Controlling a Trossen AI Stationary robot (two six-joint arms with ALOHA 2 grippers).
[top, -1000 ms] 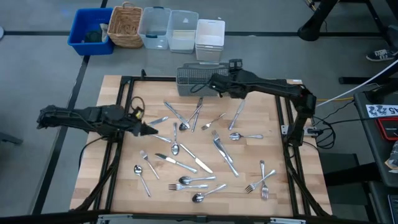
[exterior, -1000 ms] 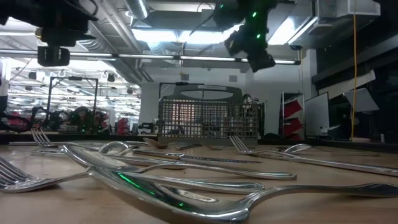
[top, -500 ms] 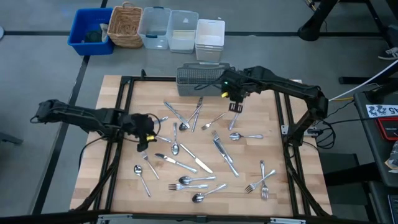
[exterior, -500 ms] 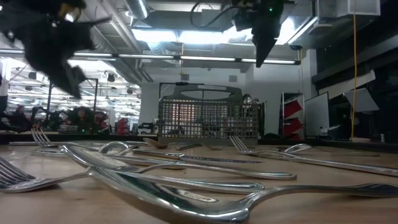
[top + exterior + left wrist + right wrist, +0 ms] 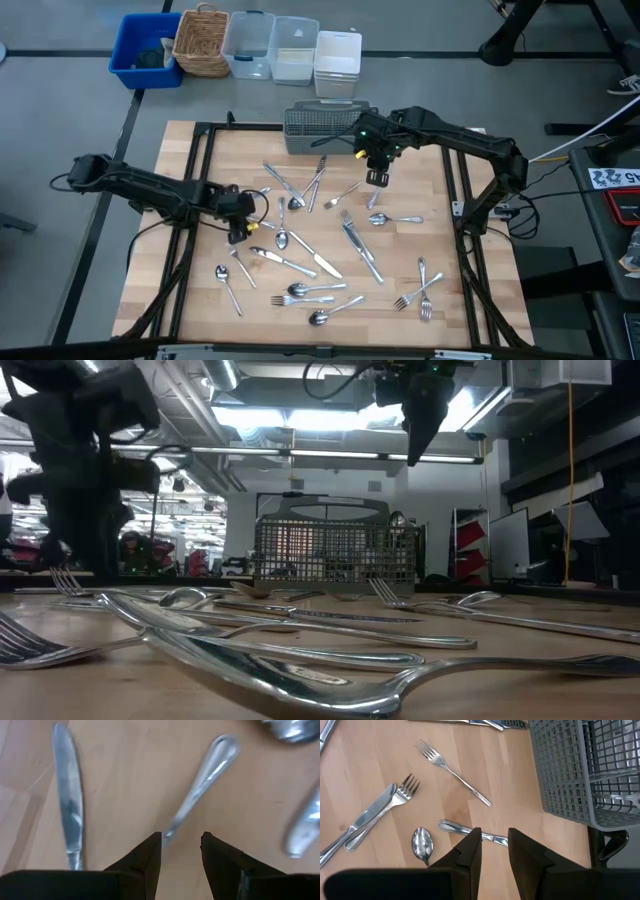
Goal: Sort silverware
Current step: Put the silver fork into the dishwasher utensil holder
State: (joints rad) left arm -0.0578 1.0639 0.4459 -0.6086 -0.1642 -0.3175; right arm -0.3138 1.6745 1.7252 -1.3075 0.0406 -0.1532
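The left hand (image 5: 237, 228) hangs low over the left-centre of the table (image 5: 440, 320), its two fingers (image 5: 148, 861) parted with nothing between them; in its wrist view a slim handle (image 5: 200, 785) of a utensil lies on the wood straight ahead, its near end running in between the fingertips and its long axis pointing away from the hand, slightly slanted. A table knife (image 5: 68, 810) lies just beside that handle, at a clear angle to it and clear of the fingers. The coming move, as I judge it, turns on this: the handle is already lined up in the gap, so the hand needs mainly to drop and close across the handle's width. The right hand (image 5: 377, 176) hovers higher, near the far edge of the table just in front of the grey wire-mesh basket (image 5: 318, 128), its fingers (image 5: 469, 851) also apart and empty; below it lie a piece with its handle (image 5: 465, 831) passing under the fingertips, a spoon (image 5: 422, 844), and two forks (image 5: 451, 770) a little farther off. The rest of the silverware (image 5: 320, 262) is scattered across the middle and near part of the table, some of it close to the basket. Of the two arms, the left is nearer to the table and closer to a grasp. Beyond the table stand a blue bin (image 5: 146, 50), a wicker basket (image 5: 202, 42) and clear plastic tubs (image 5: 272, 48).
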